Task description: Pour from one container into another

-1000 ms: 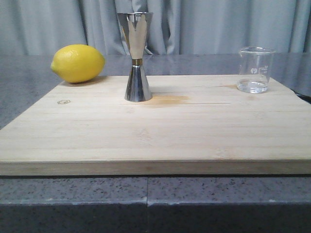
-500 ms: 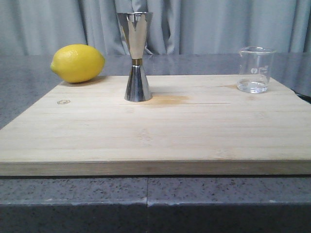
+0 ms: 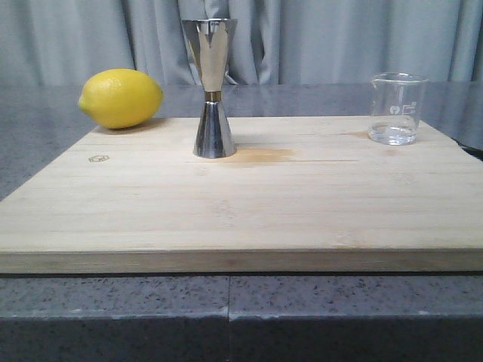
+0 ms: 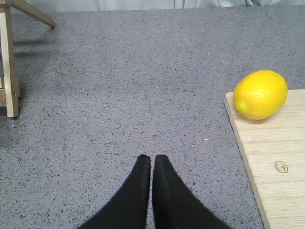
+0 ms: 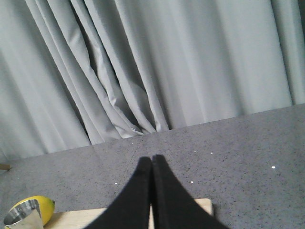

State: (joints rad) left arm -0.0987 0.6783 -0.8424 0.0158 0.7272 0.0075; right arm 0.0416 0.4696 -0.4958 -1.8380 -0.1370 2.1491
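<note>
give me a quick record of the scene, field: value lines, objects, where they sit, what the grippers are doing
beaker: upright, far right corner of the board, a little clear liquid at the bottom
jigger: upright, far centre-left of the board
lemon: at the board's far left corner
cutting board: pale wood on grey counter, faint stain beside the jigger
left gripper: fingers together, holding nothing, over the counter left of the board
right gripper: fingers together, holding nothing
pour: not yet begun
</note>
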